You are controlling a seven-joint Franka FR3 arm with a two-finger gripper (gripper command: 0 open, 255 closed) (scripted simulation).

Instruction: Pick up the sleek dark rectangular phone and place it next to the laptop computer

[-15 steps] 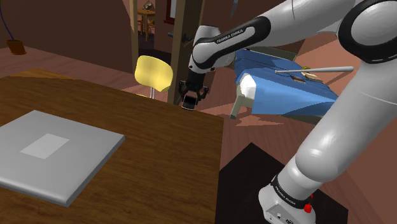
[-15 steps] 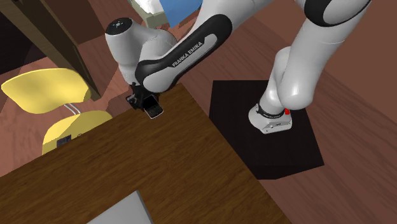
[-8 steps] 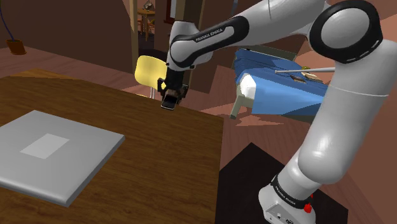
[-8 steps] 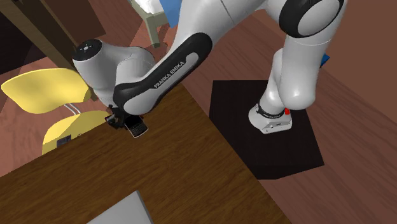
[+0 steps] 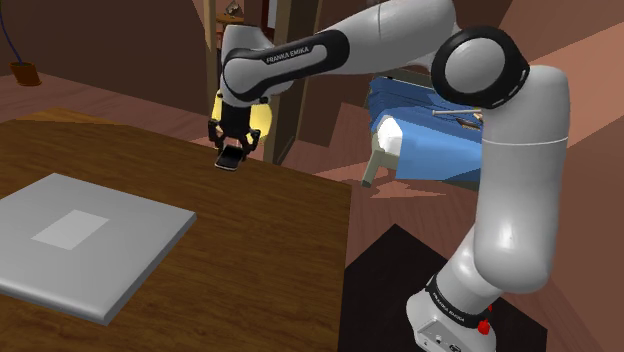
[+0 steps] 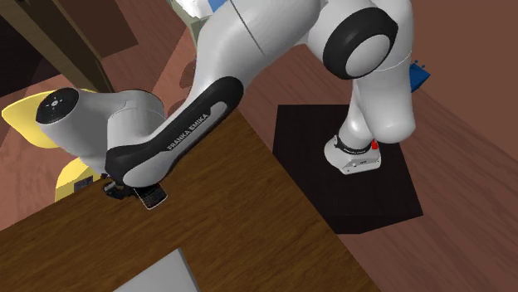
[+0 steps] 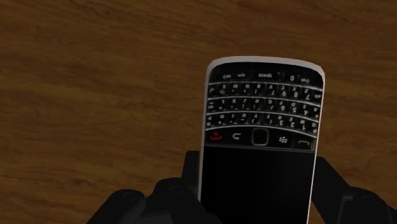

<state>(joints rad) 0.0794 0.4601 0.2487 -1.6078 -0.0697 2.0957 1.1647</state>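
Near-left, your grey laptop (image 5: 85,245) lies flat on the wooden table (image 5: 260,260). Farther back, your gripper (image 5: 231,152) clamps the dark keypad phone (image 7: 257,153), holding it over the table's far edge. Yellow chair (image 6: 17,128) beyond.

The phone (image 7: 257,146) is black with a silver rim, white-lettered keys, one red mark and one green. The surface (image 5: 250,260) is dark brown wood grain. The laptop (image 5: 80,235) is grey with a paler rectangle. The chair (image 5: 260,120) is yellow.
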